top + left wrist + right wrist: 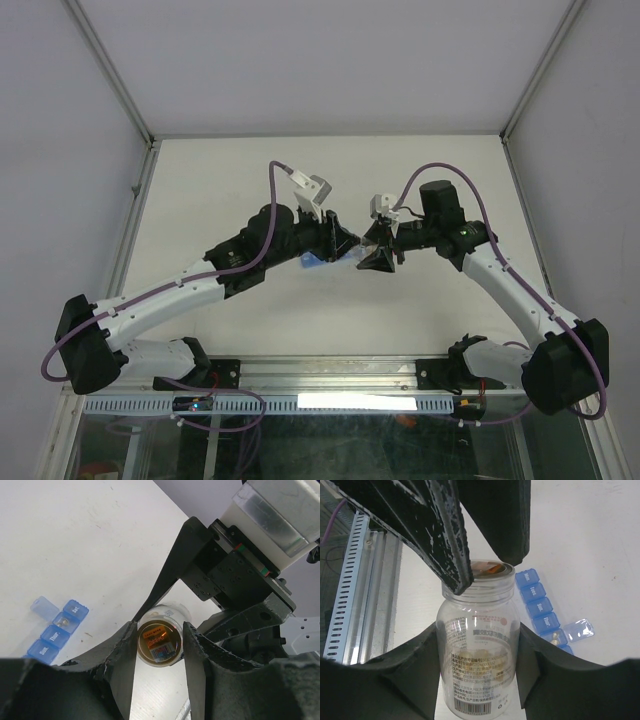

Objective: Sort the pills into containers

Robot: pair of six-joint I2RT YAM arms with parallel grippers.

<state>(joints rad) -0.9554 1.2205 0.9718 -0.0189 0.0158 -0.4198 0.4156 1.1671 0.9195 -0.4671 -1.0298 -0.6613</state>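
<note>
Pills (482,667) lie in the bottle (477,625) gripped by the right claw (478,652); one sits in the blue pill box (538,607). From the left wrist, the left claw (160,628) pinches the bottle's rim. From above, both claws meet beside the box.

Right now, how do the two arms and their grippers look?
Both the left arm and right arm have white links and black joints. A purple cable runs along each. The left gripper and right gripper are black, and the left one's fingers carry white scuffs.
</note>
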